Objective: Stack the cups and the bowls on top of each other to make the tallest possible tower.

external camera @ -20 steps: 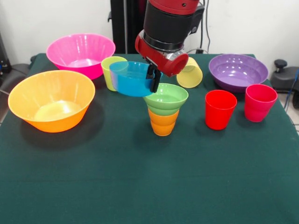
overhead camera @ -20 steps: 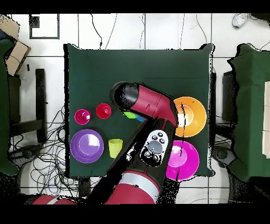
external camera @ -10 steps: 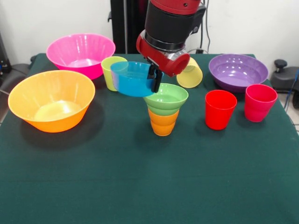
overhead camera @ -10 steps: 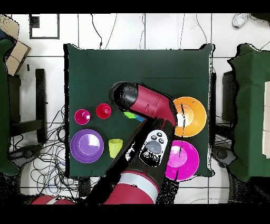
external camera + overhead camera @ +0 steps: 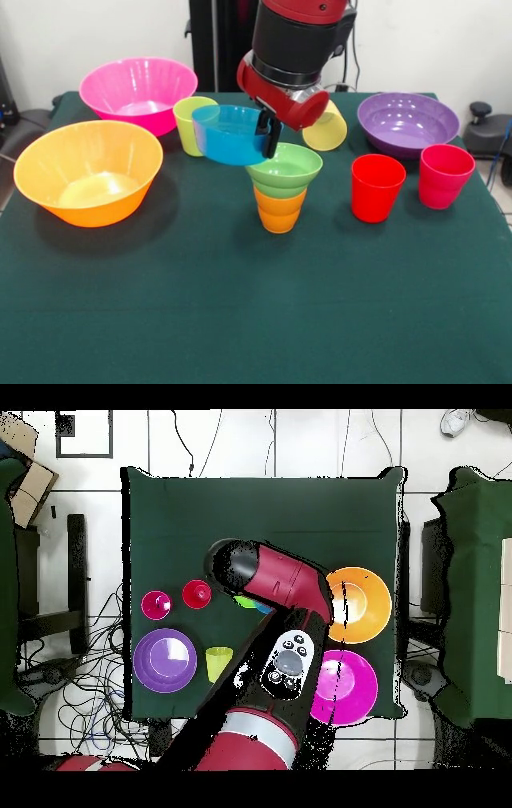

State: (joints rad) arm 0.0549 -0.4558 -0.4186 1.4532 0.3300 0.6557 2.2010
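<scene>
My gripper point(image 5: 270, 136) is shut on the near-right rim of the small blue bowl point(image 5: 228, 134) and holds it in the air, just left of and a little above the tower. The tower is the small light green bowl point(image 5: 285, 169) sitting on the orange ribbed cup point(image 5: 280, 210). The lime green cup point(image 5: 190, 122) stands behind the blue bowl. The pale yellow cup point(image 5: 326, 128) lies tilted behind my wrist. The red cup point(image 5: 376, 187) and pink-red cup point(image 5: 445, 175) stand at the right. In the overhead view my arm point(image 5: 285, 584) covers the tower, with only a green sliver point(image 5: 244, 601) showing.
The large orange bowl point(image 5: 88, 172) sits at the left and the large pink bowl point(image 5: 138, 92) behind it. The purple bowl point(image 5: 408, 122) is at the back right. The green cloth point(image 5: 256, 312) covers the table to its front edge.
My gripper has moved slightly right with the blue bowl, closer to the green bowl. The other things have not moved.
</scene>
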